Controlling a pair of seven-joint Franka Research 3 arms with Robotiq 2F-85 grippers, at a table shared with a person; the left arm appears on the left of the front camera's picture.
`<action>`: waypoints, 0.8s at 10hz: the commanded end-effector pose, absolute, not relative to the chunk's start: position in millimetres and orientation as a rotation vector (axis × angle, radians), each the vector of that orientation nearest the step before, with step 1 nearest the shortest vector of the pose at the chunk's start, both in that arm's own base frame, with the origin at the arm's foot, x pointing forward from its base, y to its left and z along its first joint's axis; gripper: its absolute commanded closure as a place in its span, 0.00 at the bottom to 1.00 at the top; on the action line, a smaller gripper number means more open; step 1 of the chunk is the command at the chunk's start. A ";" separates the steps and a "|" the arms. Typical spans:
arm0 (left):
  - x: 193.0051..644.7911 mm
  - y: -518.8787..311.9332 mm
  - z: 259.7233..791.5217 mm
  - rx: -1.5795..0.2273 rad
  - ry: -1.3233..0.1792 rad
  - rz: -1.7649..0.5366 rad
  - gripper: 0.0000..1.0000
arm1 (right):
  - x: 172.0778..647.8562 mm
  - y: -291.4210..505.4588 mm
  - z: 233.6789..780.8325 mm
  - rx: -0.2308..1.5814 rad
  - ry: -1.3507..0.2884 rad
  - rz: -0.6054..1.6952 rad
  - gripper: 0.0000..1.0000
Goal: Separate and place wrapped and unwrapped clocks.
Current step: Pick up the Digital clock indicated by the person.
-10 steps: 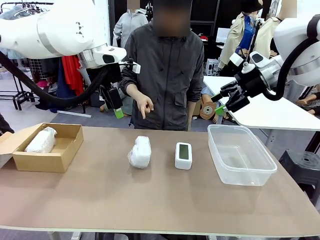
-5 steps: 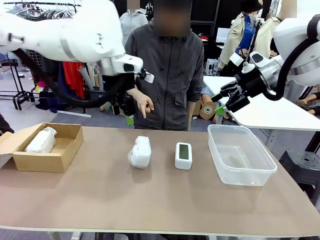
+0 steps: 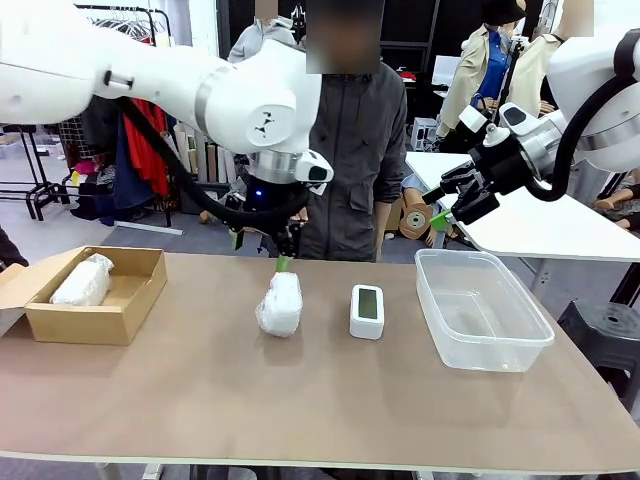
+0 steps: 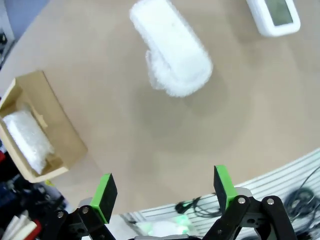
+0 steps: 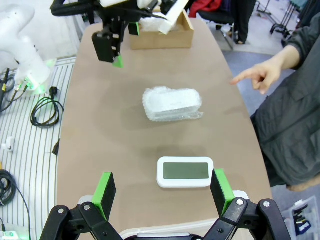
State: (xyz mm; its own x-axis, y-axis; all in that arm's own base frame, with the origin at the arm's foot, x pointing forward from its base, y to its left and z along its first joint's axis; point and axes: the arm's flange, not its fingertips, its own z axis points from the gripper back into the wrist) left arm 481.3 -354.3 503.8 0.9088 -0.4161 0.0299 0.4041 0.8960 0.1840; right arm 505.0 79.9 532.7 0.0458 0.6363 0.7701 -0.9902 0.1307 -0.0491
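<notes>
**A:** Where are the clocks?

**B:** Take the bare clock (image 3: pixel 367 310) as the mark. It lies flat on the table (image 3: pixel 300 400), screen up. One wrapped clock (image 3: pixel 281 303) lies just beside it on the robot's left, not touching it. The other wrapped clock (image 3: pixel 83 282) is well apart from the bare clock, farther off on that same side, inside the cardboard box (image 3: pixel 85 325).

**A:** And the clear tub (image 3: pixel 530 335)?

**B:** Near the bare clock on its opposite side, with a gap between them.

**A:** What about the left gripper (image 3: pixel 260 250)?

**B:** It hangs over the table on the robot's side of the bundle next to the bare clock. Its jaws are spread wide, with nothing between the green pads (image 4: pixel 105 192). In its wrist view that bundle lies ahead of the fingers and the bare clock sits in the top corner.

**A:** And the right gripper (image 3: pixel 440 208)?

**B:** It is raised, well apart from the bare clock, above the tub. Its jaws are also wide apart and it grips nothing. Its wrist view looks down on the bare clock, and past the clock the person's hand (image 5: pixel 262 75) points a finger toward the table.
</notes>
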 end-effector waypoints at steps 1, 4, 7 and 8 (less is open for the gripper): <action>499.2 -365.7 496.3 0.084 -0.081 -0.284 0.00 | 504.6 80.1 535.1 0.596 -0.762 1.363 0.00; 520.5 -364.0 478.1 -0.002 -0.133 -0.078 0.00 | 504.6 80.1 535.1 0.596 -0.762 1.363 0.00; 528.0 -358.2 468.3 0.010 -0.250 -0.010 0.00 | 504.6 80.1 535.1 0.596 -0.762 1.363 0.00; 525.8 -364.3 472.2 0.057 -0.295 -0.111 0.00 | 504.6 80.1 535.1 0.596 -0.762 1.363 0.00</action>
State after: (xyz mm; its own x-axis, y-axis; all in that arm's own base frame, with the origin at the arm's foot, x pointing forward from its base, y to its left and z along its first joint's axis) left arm 538.9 -362.7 474.4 0.9710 -0.0541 0.2330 0.0535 0.9985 0.0089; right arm 505.0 79.9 532.7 0.0458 0.6363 0.7701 -0.9902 0.1308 -0.0492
